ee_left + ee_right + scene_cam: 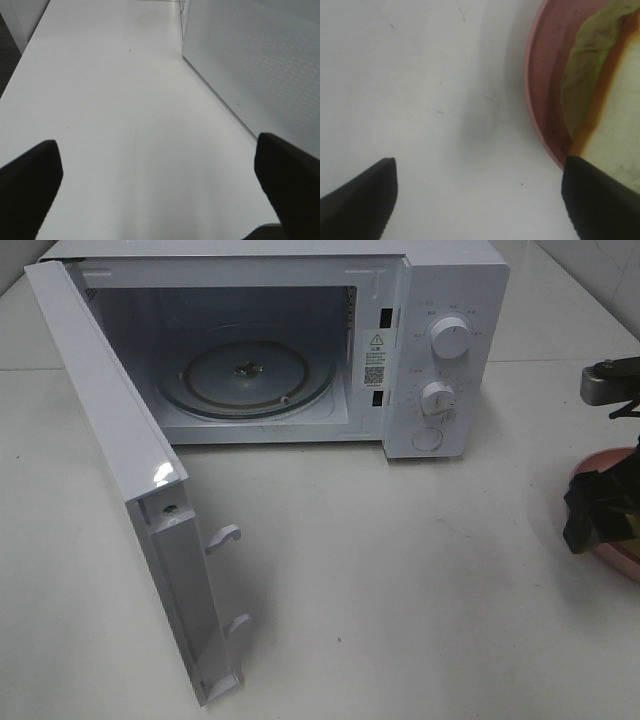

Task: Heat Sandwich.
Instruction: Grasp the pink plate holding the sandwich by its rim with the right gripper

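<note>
bright, even light with soft shadows; a glare spot on the microwave door; wrist views slightly blurred.

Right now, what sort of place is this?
Likely a kitchen-like test bench: a white microwave with its door open on a plain white table, and a sandwich on a pink plate nearby.

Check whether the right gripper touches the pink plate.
Cannot tell. In the right wrist view one of the fingers overlaps the pink plate, but neither contact nor gap shows.
</note>
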Robot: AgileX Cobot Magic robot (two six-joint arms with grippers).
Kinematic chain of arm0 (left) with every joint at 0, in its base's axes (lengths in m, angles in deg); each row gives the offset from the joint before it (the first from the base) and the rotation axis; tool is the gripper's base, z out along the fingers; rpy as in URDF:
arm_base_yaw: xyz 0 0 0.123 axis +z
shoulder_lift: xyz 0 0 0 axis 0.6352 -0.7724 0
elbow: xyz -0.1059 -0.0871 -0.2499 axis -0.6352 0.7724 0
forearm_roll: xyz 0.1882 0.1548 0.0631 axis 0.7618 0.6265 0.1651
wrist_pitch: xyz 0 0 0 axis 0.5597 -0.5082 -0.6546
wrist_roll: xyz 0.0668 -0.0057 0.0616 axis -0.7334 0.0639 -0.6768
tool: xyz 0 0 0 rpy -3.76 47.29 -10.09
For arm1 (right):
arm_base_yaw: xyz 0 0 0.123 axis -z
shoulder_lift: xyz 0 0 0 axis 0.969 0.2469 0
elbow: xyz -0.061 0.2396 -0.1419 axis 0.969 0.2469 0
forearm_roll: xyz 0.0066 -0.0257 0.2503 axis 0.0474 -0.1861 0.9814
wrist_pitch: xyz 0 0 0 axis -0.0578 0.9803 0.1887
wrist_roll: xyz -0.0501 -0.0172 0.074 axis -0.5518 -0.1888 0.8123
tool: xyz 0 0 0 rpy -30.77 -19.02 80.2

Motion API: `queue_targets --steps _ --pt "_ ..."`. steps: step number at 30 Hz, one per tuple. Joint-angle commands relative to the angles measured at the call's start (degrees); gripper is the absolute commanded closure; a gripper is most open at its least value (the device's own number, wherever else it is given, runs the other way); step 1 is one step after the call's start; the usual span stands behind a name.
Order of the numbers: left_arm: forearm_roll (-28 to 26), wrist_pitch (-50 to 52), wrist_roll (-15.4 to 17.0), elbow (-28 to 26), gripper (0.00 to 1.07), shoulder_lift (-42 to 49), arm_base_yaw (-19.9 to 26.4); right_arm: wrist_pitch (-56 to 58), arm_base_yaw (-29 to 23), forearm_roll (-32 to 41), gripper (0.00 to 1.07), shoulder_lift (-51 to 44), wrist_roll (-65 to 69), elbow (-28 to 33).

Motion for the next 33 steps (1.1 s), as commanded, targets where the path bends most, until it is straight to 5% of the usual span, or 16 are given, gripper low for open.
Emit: queue_targets --steps 1,24,33 --pt "-0.11 0.52 0.0 0.06 0.07 0.92 0.29 -1.26 1.03 -0.52 0.23 0.57 -0.29 -0.29" --pt "-0.11 0.52 0.0 0.06 0.07 0.92 0.29 -7.73 1.43 -0.52 0.27 10.89 0.74 -0.34" --pt "-0.11 0.52 0.0 0.06 0.07 0.92 0.29 -9.22 1.43 -9.0 0.27 15.76 5.96 -4.35"
